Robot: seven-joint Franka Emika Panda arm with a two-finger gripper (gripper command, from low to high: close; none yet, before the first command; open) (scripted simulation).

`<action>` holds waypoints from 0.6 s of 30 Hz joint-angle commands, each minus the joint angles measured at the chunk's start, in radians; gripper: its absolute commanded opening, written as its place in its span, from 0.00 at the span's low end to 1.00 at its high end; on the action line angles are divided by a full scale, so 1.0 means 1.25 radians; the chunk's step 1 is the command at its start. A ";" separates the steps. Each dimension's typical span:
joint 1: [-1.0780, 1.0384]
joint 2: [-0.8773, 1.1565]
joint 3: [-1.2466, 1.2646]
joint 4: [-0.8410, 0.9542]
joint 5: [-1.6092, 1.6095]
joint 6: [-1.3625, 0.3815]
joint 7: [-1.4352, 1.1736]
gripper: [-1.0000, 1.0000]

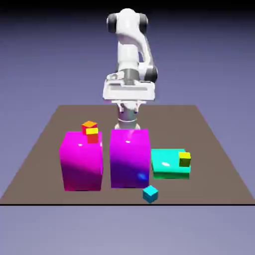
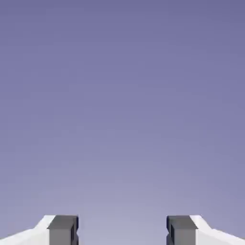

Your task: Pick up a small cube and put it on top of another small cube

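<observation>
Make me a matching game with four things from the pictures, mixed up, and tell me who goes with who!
1. claw
2. small cyan cube
3. small yellow cube
4. wide teal slab

A. on top of the teal slab
B. open, holding nothing
C. underneath the yellow cube
D. in front of the big blocks, nearest the camera

Pairs: 1-B, 2-D, 3-A, 4-C

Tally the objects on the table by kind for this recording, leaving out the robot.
Large magenta blocks: 2
Flat teal slab: 1
Small cubes (cyan, yellow, orange-red, red with a yellow top): 4
Total: 7
</observation>
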 commanded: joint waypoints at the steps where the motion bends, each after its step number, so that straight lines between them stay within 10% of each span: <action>1: -0.004 0.029 0.002 0.025 0.012 -0.030 0.011 0.50; 18: -0.081 0.522 0.039 0.451 0.212 -0.533 0.196 0.50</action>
